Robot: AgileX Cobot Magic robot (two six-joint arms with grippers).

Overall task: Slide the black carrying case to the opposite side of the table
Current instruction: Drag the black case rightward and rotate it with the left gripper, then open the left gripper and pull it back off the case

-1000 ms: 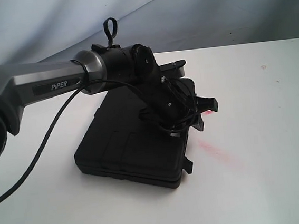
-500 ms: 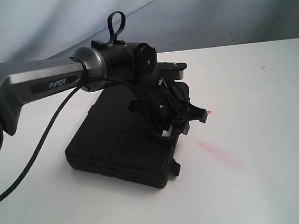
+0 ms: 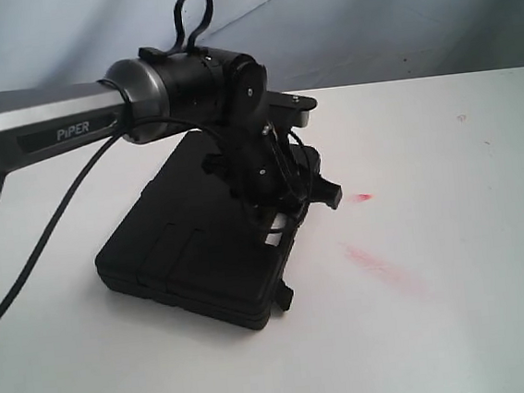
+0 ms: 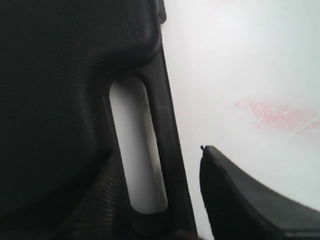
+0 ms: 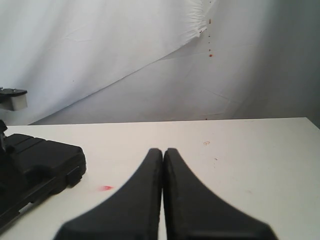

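on the table (image 3: pixel 451 234), left of the middle in the exterior view, the black carrying case (image 3: pixel 188 250) lies flat with its moulded handle (image 4: pixel 167 150) turned toward the bare right half. the left arm (image 3: pixel 52 133) reaches over the case and sets the left jaws at that handle. they are spread, not clamped. the outer finger (image 4: pixel 235 200) stands just beside the bar, with a sliver of table showing between, and the bar runs between the two fingers.

to slide well, i would keep the wrist low and let one finger bear squarely on the bar near its middle. a push or pull from one end would probably swing the case round instead of carrying it straight. a slow, level travel should keep the underside flat on the table and stop the bar slipping out of the open jaws.

the case is shut. a small latch (image 3: pixel 284 297) sits on its near edge, and nothing of its contents can be seen, so its weight is a guess.

a red smudge (image 3: pixel 380 267) marks the table beside the case. the right jaws are pressed together, holding nothing, and hover well apart from the case.
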